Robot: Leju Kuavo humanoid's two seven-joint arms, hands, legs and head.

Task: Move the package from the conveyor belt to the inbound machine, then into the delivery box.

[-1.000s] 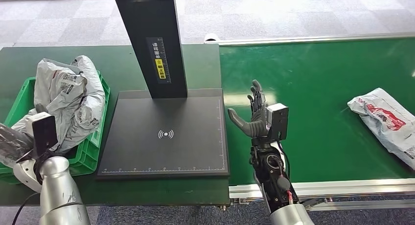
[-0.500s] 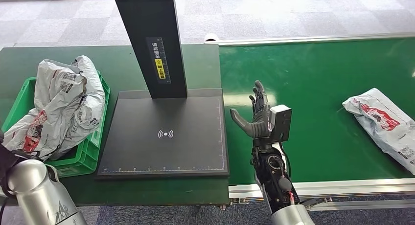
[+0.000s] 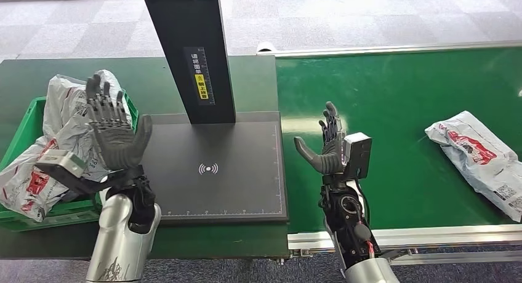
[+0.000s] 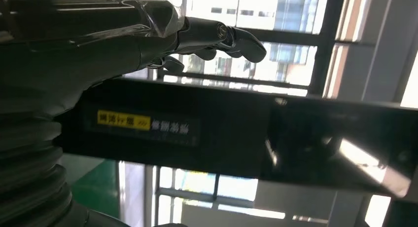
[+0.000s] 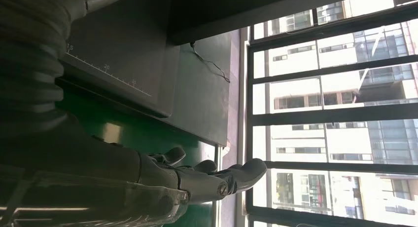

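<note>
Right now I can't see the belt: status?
Both hands open: left hand, right hand. Package on conveyor belt, untouched. Path clear.

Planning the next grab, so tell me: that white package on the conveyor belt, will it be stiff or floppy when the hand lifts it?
Probably floppy: the white package is a crinkled plastic mailer lying slumped on the conveyor belt, so it may sag around the fingers. Its glossy film looks somewhat slippery. It lies flat, so rolling seems unlikely.

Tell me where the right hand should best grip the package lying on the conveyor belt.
Probably the near left end of the package, approached from its left: it lies flat and crumpled on the belt, that end nearest the open right hand.
</note>
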